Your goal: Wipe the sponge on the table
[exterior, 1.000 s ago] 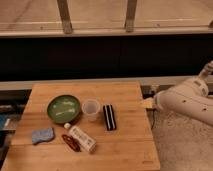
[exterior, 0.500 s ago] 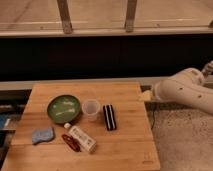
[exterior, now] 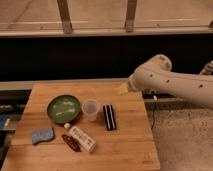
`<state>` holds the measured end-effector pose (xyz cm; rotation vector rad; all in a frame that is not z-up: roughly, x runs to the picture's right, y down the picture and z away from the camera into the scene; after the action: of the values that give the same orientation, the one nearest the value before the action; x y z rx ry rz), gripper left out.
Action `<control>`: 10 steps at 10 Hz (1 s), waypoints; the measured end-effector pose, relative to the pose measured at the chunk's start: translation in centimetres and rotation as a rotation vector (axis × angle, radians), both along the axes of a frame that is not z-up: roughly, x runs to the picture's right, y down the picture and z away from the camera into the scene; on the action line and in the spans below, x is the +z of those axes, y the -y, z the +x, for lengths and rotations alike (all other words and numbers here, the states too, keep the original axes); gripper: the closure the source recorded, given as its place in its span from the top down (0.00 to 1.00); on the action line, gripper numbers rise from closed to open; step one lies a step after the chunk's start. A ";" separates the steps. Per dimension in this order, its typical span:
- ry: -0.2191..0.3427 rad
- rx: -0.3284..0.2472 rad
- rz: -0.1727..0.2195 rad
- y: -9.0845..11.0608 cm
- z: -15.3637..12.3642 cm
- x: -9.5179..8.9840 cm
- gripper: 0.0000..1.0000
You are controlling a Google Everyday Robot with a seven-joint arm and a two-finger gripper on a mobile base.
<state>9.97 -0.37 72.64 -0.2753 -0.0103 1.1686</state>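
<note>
The fingers (exterior: pixel 123 89) are a small pale yellow tip at the end of the robot's arm. They are spread wide open and there is nothing in them. They hang over the back edge of the counter (exterior: pixel 131 146), near its right corner. I cannot tell if they touch the wood.

Behind the fingers is the big white arm (exterior: pixel 170 82). It comes in from the right side and bends at a round joint. A thin dark cord (exterior: pixel 154 111) hangs down next to the right side of the counter.

The closest thing to the fingers is a black and white striped block (exterior: pixel 109 117). It lies flat in the middle of the counter, with its long side pointing front to back. Just to the left of it stands a clear cup (exterior: pixel 90 109). To the left of the cup is a green bowl (exterior: pixel 64 108), and the two are just beside each other.

In front of the cup lies a white tube (exterior: pixel 81 138) on its side, at a slant. A small red thing (exterior: pixel 70 142) lies right next to the tube, on its left.

The sponge (exterior: pixel 42 135) is the farthest away from the fingers. It is light blue and lies flat near the front left corner of the counter, in front of the bowl. Nothing is touching it.

The counter is light brown wood made of long strips. The floor (exterior: pixel 186 142) to the right of it is gray and speckled.
</note>
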 end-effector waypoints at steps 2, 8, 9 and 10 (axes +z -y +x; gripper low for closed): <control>0.092 -0.117 0.014 -0.4 -6.9 -1.1 0.80; 0.222 -0.229 0.013 -2.7 -15.8 -3.0 0.80; 0.224 -0.230 0.013 -2.7 -15.9 -3.1 0.80; 0.222 -0.228 0.013 -2.7 -15.7 -3.0 0.80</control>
<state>-5.77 2.35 69.62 -0.3832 -0.1769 0.9072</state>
